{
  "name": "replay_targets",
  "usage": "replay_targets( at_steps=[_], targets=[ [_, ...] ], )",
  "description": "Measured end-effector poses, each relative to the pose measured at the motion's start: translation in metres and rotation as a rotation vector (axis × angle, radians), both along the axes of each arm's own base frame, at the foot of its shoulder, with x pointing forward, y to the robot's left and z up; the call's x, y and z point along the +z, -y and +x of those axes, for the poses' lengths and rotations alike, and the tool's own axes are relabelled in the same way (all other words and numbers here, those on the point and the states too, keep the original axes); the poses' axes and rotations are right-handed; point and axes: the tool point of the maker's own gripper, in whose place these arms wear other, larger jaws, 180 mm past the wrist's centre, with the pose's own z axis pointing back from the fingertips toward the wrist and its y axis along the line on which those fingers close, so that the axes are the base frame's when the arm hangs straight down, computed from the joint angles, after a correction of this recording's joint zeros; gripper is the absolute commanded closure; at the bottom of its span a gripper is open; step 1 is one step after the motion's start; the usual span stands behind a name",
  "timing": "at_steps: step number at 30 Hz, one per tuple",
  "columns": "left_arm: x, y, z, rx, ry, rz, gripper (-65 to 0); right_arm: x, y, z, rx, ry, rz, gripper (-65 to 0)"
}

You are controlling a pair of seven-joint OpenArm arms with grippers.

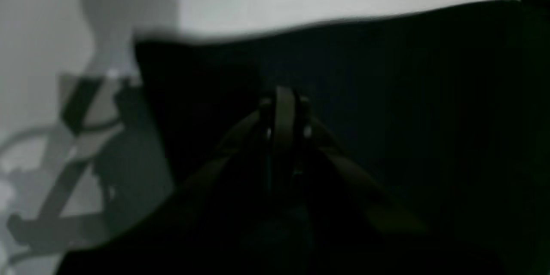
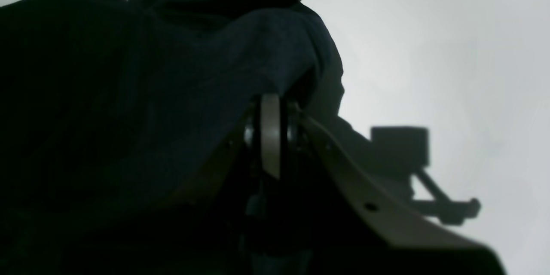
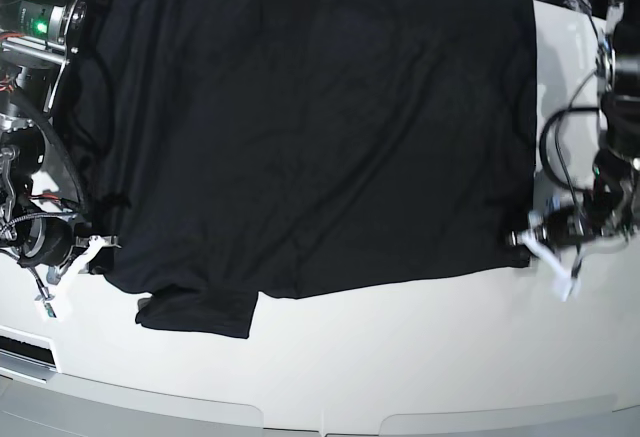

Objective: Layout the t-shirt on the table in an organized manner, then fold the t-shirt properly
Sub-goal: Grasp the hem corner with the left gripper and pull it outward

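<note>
Only the right gripper pinches the plain black soft-fabric t-shirt (image 3: 310,127): left gripper (image 3: 522,240) empty over the frame's lower right hem, right gripper (image 3: 98,244) at the lower left. Shirt lies spread over the glossy white tabletop (image 3: 400,357). Best pulled evenly taut, smoothing the rumpled lower-left sleeve.

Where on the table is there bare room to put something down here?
The widest bare strip of the table runs between the t-shirt hem and the near curved edge. A narrower patch lies beside the left gripper, crowded by cables. Around the right gripper it is tight.
</note>
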Motion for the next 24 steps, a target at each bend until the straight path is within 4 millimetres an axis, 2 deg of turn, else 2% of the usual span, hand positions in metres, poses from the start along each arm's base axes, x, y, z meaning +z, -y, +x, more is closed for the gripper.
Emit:
replay_targets(
  at_steps=[1,4,10,13,17,21,24],
  targets=[
    [-0.011,-0.001,-0.01,-0.015,-0.022,0.033,0.0,-0.001,0.0,0.0,-0.001,0.0,0.001,0.0],
    [-0.021,0.0,-0.015,-0.012,0.021,0.061,0.0,-0.001,-0.002,-0.001,0.001,0.0,0.007,0.0],
    [-0.023,0.002,-0.009,0.005,0.098,0.106,0.0,-0.001,-0.002,-0.001,0.007,0.001,0.005,0.0],
    [-0.016,-0.002,0.0,-0.013,0.115,0.149,0.0,-0.001,-0.003,-0.001,0.008,0.002,0.007,0.0],
    [0.0,-0.024,0.021,0.042,0.137,0.258,0.0,-0.001,-0.002,-0.001,0.007,0.001,0.006,0.0],
    [0.022,-0.025,0.043,0.047,0.2,0.259,0.0,-0.001,-0.003,-0.001,0.008,0.001,0.006,0.0],
    [0.034,-0.013,0.05,0.001,0.17,0.188,0.0,-0.001,-0.002,-0.001,0.008,0.001,0.006,0.0]
  ],
)
